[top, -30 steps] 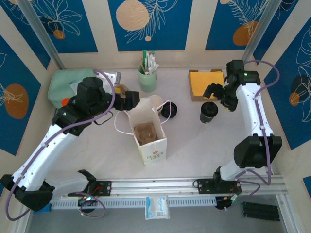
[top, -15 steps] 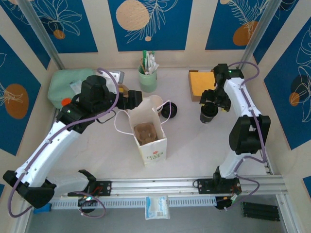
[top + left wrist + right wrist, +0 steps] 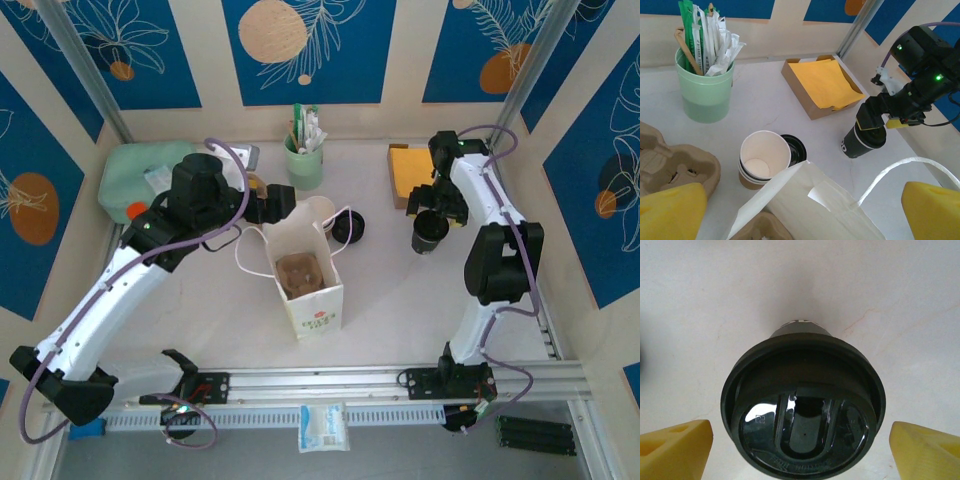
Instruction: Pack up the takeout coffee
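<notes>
The takeout coffee [image 3: 429,233], a dark cup with a black lid, stands on the table at the right. My right gripper [image 3: 438,210] hovers directly over it, open. In the right wrist view the lid [image 3: 802,420] sits between the yellow fingertips [image 3: 675,447], not touched. An open white paper bag [image 3: 305,270] stands mid-table with a brown pulp carrier [image 3: 300,273] inside. My left gripper [image 3: 276,203] is open just behind the bag's left rim, over the bag [image 3: 815,205]. Behind the bag stand brown paper cups [image 3: 762,160] with white insides and a loose black lid [image 3: 796,149].
A mint-green cup of stirrers [image 3: 304,160] stands at the back. A cardboard tray with yellow napkins [image 3: 412,172] lies back right, close to my right arm. Another pulp carrier [image 3: 675,160] and a pale green bag [image 3: 140,175] lie at the left.
My right arm has lowered its open gripper toward the dark cup. My left arm has edged slightly right.
</notes>
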